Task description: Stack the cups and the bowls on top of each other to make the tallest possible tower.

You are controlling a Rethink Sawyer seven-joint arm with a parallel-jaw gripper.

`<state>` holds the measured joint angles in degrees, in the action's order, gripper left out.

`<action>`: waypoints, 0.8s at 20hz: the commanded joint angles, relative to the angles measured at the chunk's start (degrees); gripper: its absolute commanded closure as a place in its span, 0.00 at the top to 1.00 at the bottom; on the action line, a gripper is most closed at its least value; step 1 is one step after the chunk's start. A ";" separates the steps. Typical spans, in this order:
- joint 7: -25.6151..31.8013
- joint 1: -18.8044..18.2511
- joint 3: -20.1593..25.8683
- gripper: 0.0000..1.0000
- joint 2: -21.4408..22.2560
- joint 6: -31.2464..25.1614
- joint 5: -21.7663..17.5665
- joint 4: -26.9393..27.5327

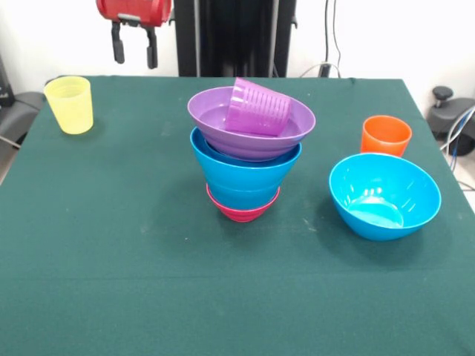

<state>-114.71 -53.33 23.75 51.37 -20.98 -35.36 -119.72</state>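
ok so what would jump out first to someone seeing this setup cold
The tower at the table's middle: a magenta bowl at the base, blue bowls above, a purple bowl on top with a purple cup tipped on its side in it. Then the loose blue bowl at right with the orange cup behind it, the yellow cup far left, and the open gripper hanging above.

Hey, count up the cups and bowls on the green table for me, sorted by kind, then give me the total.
Cups: 3 — translucent yellow plastic cup, opaque orange plastic cup, translucent purple plastic cup lying tilted in the top bowl.
Bowls: at least 4 — wide purple plastic bowl, blue plastic bowl in the stack, small magenta plastic bowl at the base, separate blue plastic bowl.
Total: 7 visible.
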 commanded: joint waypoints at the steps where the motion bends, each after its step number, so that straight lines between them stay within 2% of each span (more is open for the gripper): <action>1: 7.78 -1.72 4.82 1.00 -3.65 2.81 -6.05 1.59; 10: 10.84 -8.50 7.34 1.00 -8.47 2.78 -11.45 3.55; 16: 12.85 -13.60 10.78 1.00 -8.12 0.79 -12.97 2.81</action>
<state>-114.71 -65.77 28.97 45.62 -20.98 -42.76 -119.15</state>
